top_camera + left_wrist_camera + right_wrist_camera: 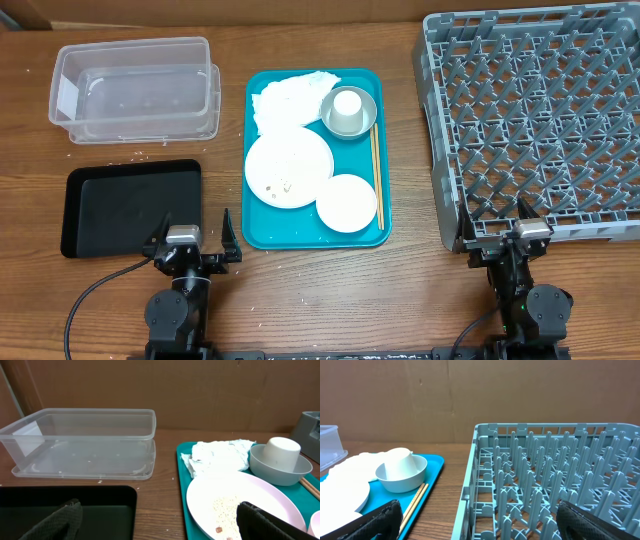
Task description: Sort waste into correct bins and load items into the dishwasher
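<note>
On the teal tray [258,228] lie a crumpled white napkin [285,95], a large white plate [288,168] with rice grains [225,507], a smaller plate [346,202], chopsticks [376,175] and a white cup [347,108] upside down in a pale grey bowl [366,122]. The clear tub [130,85] and black tray [130,208] sit to the left, and the grey dish rack [535,120] to the right. My left gripper [194,232] is open between black tray and teal tray. Open too, my right gripper [497,228] straddles the rack's near left corner.
A cardboard wall [200,385] closes off the back of the wooden table [410,290]. A few white crumbs are scattered on the wood around the tub and black tray. The rack overhangs the right edge of the overhead view.
</note>
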Robot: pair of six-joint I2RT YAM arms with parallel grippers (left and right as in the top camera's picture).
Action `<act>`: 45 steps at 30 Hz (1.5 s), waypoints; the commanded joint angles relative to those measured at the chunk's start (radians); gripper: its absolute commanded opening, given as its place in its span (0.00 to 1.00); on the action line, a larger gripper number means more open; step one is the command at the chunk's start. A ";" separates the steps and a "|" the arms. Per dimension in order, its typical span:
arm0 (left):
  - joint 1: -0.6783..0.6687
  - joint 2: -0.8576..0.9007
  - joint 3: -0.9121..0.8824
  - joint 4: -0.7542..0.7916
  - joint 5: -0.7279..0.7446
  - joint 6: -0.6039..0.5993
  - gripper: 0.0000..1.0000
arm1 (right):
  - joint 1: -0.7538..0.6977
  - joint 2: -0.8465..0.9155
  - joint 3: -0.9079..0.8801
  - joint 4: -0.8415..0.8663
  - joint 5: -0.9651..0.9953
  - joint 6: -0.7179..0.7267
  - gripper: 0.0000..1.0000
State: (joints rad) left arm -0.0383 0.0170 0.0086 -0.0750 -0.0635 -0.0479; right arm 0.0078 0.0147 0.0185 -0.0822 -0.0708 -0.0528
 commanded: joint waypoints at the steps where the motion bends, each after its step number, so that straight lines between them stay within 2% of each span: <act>1: 0.006 -0.013 -0.003 0.002 0.008 0.023 1.00 | -0.003 -0.012 -0.011 0.005 0.006 0.000 1.00; 38: 0.006 -0.013 -0.003 0.002 0.008 0.023 1.00 | -0.003 -0.012 -0.011 0.005 0.006 0.000 1.00; 40: 0.006 -0.013 -0.003 0.038 0.011 0.020 1.00 | -0.003 -0.012 -0.011 0.005 0.006 0.000 1.00; 42: 0.004 -0.013 -0.003 0.106 0.107 -0.080 1.00 | -0.003 -0.012 -0.011 0.005 0.006 0.000 1.00; 44: 0.004 -0.013 -0.003 0.129 0.350 -0.291 1.00 | -0.003 -0.012 -0.011 0.005 0.006 0.000 1.00; 45: 0.004 -0.013 -0.003 0.145 0.420 -0.369 1.00 | -0.003 -0.012 -0.011 0.005 0.006 0.000 1.00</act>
State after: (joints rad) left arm -0.0376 0.0151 0.0082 0.0513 0.0761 -0.1703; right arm 0.0078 0.0147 0.0185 -0.0826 -0.0711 -0.0528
